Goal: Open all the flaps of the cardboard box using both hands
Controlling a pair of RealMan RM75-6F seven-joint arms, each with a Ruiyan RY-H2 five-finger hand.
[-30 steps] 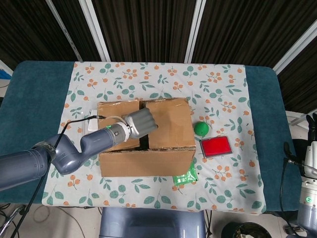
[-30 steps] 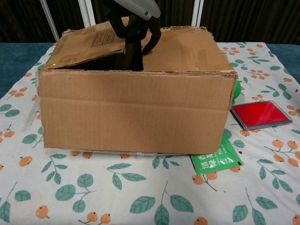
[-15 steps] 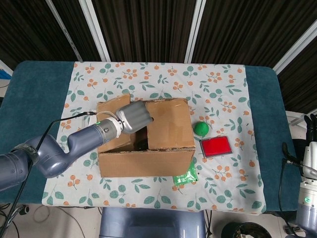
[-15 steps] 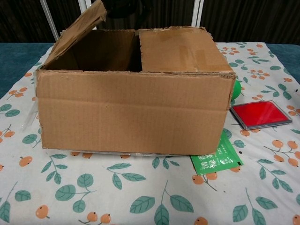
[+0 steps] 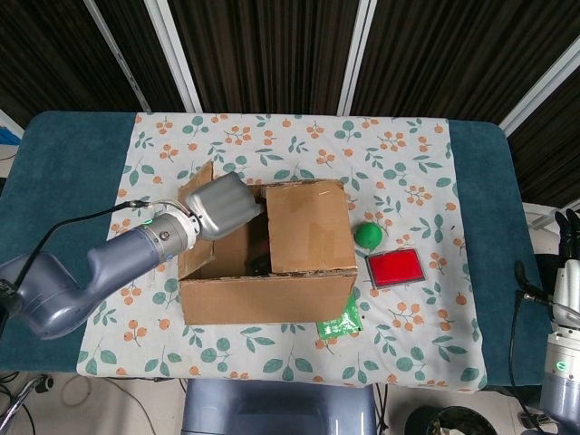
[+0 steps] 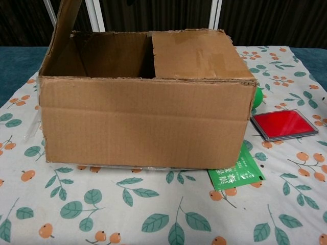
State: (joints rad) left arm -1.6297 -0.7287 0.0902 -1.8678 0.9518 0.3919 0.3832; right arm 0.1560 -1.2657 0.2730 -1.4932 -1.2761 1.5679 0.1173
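Since the earlier frame the left hand [image 5: 220, 205] has swung the left flap [image 5: 196, 184] up to near upright; its fingers are hidden, so its grasp cannot be told. Right of the hand, the cardboard box [image 5: 272, 285] keeps its right flap [image 5: 308, 227] flat. Right hand [image 5: 570, 228] rests off the bench [image 5: 485, 181].

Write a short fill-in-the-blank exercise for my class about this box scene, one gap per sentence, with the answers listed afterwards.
1. The left hand pushes the box's ____ flap up.
2. The right flap of the cardboard box lies ____.
3. The ball beside the box is ____.
4. The flat tray near the ball is ____.

Answers: left; closed; green; red
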